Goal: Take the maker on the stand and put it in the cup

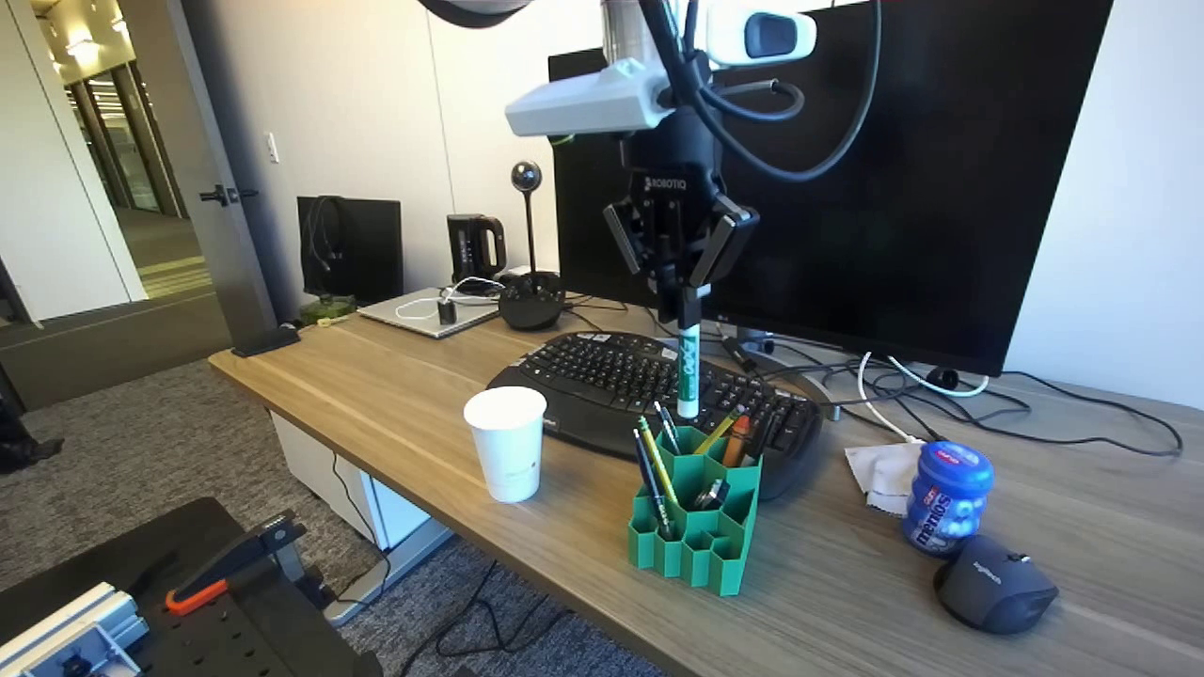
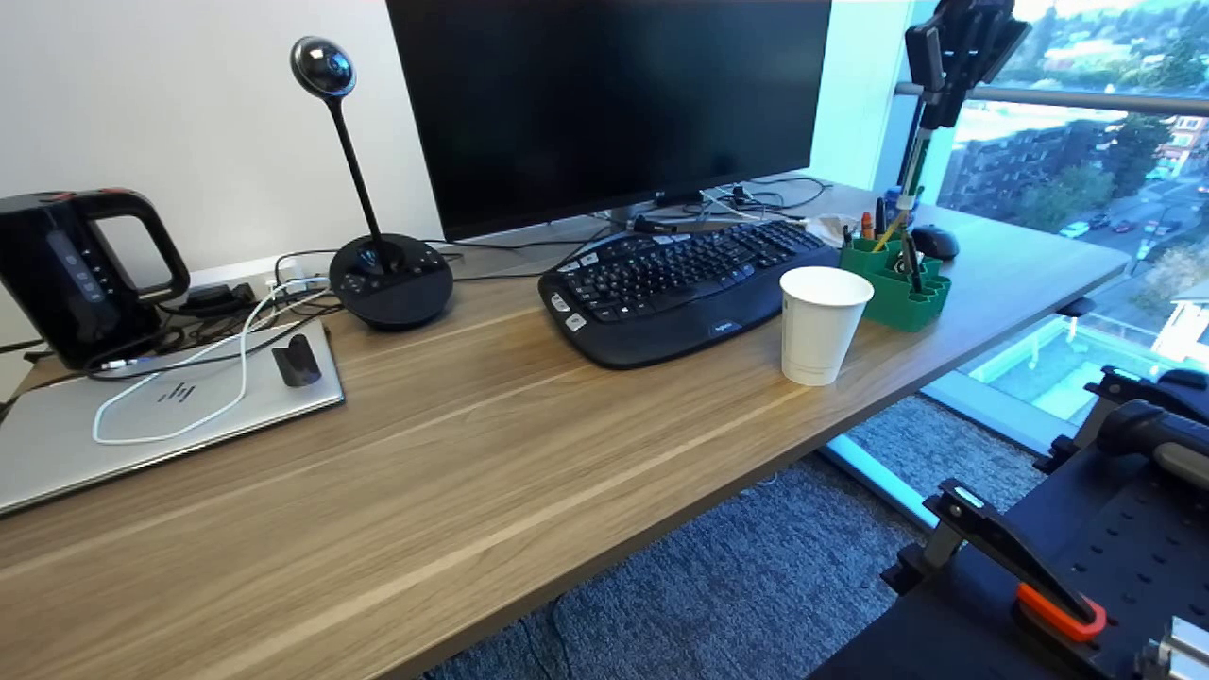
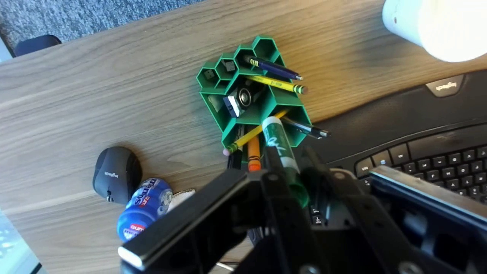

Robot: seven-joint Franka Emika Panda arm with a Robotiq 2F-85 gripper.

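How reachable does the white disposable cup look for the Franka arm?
Likely yes: the gripper holds the green marker above the green pen holder, and the white disposable cup stands upright nearby. Nothing visible blocks the way, except perhaps a silver pen near the marker's lower end.

Green marker (image 1: 689,371), white lettering, white end. Green stand (image 1: 697,558), honeycomb pattern. White cup (image 1: 508,451), faint print. Black end effector (image 1: 681,308), white lettering. Brown bench (image 2: 519,444), streaked wood grain. Yellow pencils (image 3: 274,82), orange crayon (image 3: 253,149). Blue gum bottle (image 1: 948,498), white lettering. Dark grey mouse (image 1: 994,585). Black keyboard (image 2: 680,293). Silver laptop (image 2: 57,444). Mottled grey carpet (image 2: 699,576).
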